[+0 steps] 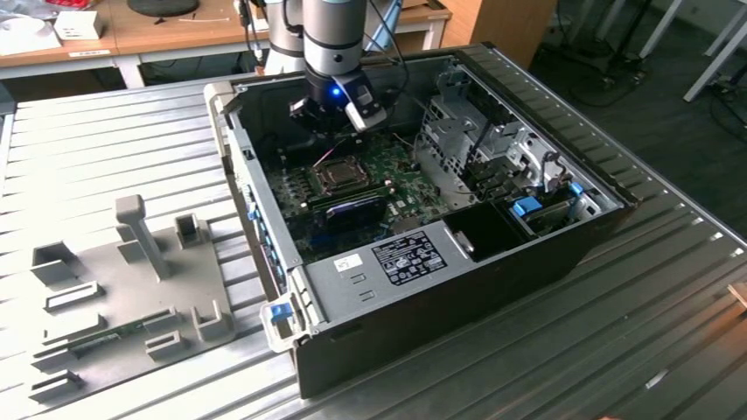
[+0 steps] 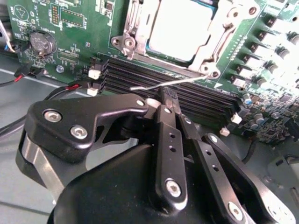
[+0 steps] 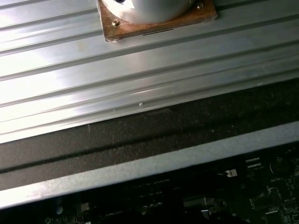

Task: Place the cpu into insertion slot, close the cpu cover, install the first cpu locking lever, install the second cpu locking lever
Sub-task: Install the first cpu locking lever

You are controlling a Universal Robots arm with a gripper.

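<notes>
Silver metal with long ridges makes up the table (image 1: 653,289). A black computer case (image 1: 467,297) lies on it with its side open. On the exterior view's left, near the case, sits a grey tray (image 1: 129,280) with small holders on it. Wooden desks (image 1: 175,31) stand far behind.

The robot arm (image 1: 332,44) reaches down into the far part of the case. The gripper (image 1: 332,114) hangs just above the green circuit board (image 1: 397,179). The insertion slot (image 1: 338,176) lies just on the near side of the gripper.

In the second wrist view the cpu (image 2: 180,25) lies flat in the slot with its silver top up. The cpu cover (image 2: 208,44) is down over it, and the cpu shows through the big hole in the middle. A thin wire locking lever (image 2: 187,78) sticks up from a corner of the slot and reaches out over the long black memory slots (image 2: 205,100).

The fingers (image 2: 166,126) are pressed close together with hardly any gap. Their tips sit right at the lever. They seem to touch it, but they do not pinch it. A round coin battery (image 2: 42,43) sits well apart on the board.

In the first wrist view the arm's round base (image 3: 149,7) stands on a brown plate (image 3: 117,29) on the table.
</notes>
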